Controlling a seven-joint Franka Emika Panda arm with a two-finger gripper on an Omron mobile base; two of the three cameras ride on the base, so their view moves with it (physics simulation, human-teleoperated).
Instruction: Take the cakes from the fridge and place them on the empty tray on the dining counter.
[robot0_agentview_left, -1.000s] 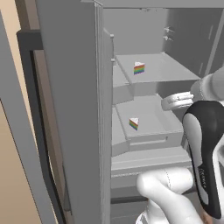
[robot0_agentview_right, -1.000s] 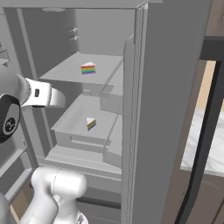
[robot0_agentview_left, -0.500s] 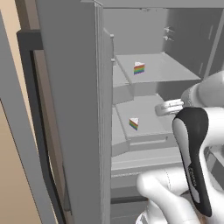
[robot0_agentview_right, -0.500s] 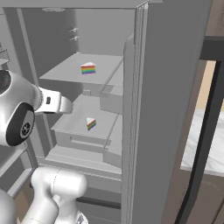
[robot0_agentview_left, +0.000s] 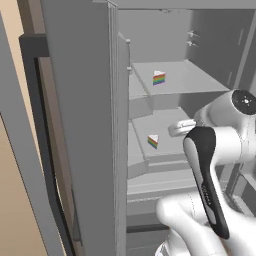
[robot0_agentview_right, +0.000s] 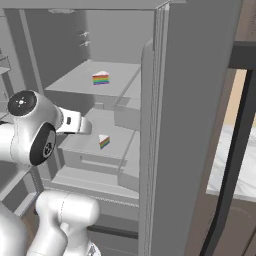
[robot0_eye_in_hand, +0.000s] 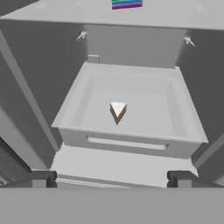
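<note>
Dark-framed panel (robot0_agentview_left: 42, 150) left; wooden wall (robot0_agentview_left: 12, 200) behind.

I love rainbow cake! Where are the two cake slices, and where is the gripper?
Upper rainbow-layered wedge cake slice (robot0_agentview_left: 159, 78), left base view, its striped side.
Lower rainbow-layered wedge cake slice (robot0_eye_in_hand: 117, 110), hand view, its pointed front.
Dark two-finger gripper (robot0_eye_in_hand: 112, 178), hand view, midway between its tips.

Two cakes (robot0_agentview_left: 159, 78) (robot0_agentview_left: 153, 141), one fridge (robot0_agentview_left: 80, 125)
</note>
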